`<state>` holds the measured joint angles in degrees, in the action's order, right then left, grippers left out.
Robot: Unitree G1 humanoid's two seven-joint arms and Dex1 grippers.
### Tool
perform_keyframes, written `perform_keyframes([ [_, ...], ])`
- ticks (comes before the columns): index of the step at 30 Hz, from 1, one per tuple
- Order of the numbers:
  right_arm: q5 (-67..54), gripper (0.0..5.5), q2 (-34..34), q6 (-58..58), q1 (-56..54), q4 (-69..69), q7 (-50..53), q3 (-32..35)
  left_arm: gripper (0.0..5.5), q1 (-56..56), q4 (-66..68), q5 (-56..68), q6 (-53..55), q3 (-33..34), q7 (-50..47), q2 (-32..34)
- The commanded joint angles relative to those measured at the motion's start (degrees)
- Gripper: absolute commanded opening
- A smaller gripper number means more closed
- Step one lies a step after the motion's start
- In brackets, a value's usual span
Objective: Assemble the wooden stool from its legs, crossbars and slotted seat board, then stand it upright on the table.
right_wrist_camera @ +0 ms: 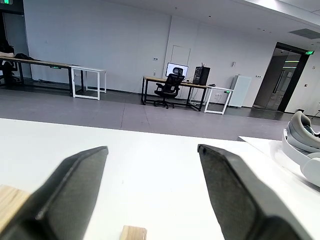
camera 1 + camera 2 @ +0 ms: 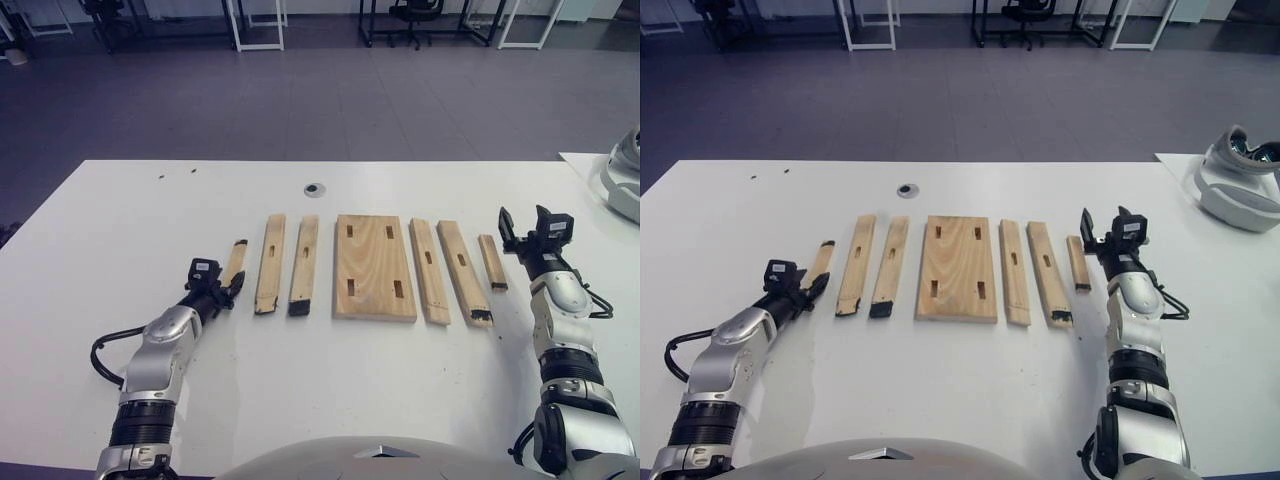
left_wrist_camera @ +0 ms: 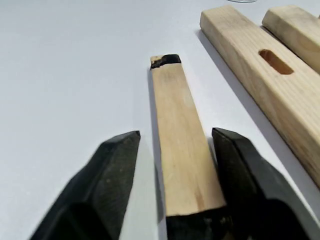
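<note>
"Where does the short crossbar [image 3: 172, 100] end?"

"Can't say. Its near end vanishes under the left end effector [image 3: 176, 134], between its fingers [image 3: 105, 185]."

"And by the right end effector [image 1: 152, 149]?"

"A wooden stub [image 1: 133, 232] just ahead of it, cut off at the edge. A second board [image 1: 9, 201] sits half behind one finger. The specks [image 2: 176, 175] on the desk [image 2: 100, 230], far beyond the left one, are too small to tell."

By the look of it, this is an open-plan office used as a lab. The broad white desk [image 2: 120, 230] stands on bare grey floor [image 2: 320, 100]. Across the room at about 1 o'clock, a black office chair [image 1: 170, 85] sits at a workstation with a monitor [image 1: 176, 69] and computer tower [image 1: 201, 76]. White-framed tables [image 1: 87, 80] line the far wall toward 11 o'clock, a green sign [image 1: 306, 52] glows above a doorway, and a white headset [image 2: 1238, 180] lies at 2 o'clock.
</note>
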<state>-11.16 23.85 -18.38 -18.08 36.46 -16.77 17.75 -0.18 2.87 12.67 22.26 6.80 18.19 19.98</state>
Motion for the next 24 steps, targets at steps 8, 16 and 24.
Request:
perform_keyframes([
  [8, -10.0, 3.36, -3.8, 12.7, -1.3, -12.1, -9.9, -3.7, 1.29, -2.1, 3.3, 1.1, -6.5, 3.1, 2.2, 0.6],
  [16, -37.8, 3.36, -16.5, 44.7, -12.2, -32.3, -9.3, -7.1, 1.29, -17.4, -4.8, 4.1, -21.4, -5.2, 10.7, -6.1],
  [24, -45.5, 3.36, -24.5, 52.8, -15.1, -35.2, -3.9, -7.1, 1.29, -23.5, -2.8, -1.0, -27.3, -13.1, 14.1, -8.5],
])
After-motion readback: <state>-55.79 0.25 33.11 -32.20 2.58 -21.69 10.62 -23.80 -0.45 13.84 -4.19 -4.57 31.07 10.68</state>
